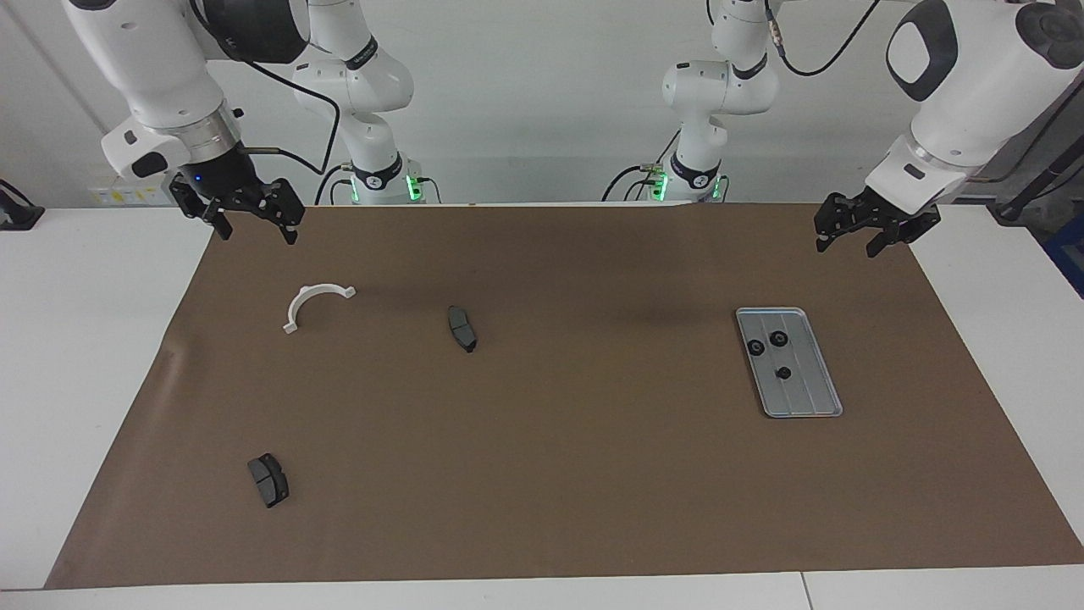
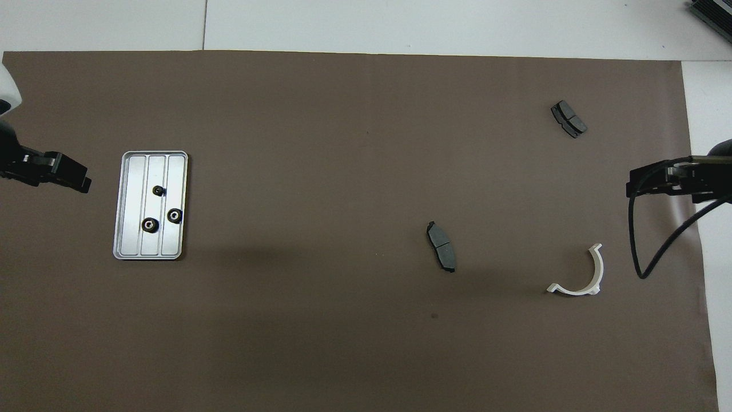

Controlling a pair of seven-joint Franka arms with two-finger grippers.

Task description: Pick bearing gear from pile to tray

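Note:
The silver tray lies on the mat toward the left arm's end; it also shows in the overhead view. Three black gears lie in it, also seen from overhead. Of the pile I see a white half-ring bracket and two dark brake pads, one mid-mat and one farther from the robots. I see no gear outside the tray. My left gripper hangs open and empty over the mat's edge beside the tray. My right gripper hangs open and empty over the mat's edge near the bracket.
A brown mat covers most of the white table. A black cable loops down from the right arm above the mat's edge beside the bracket.

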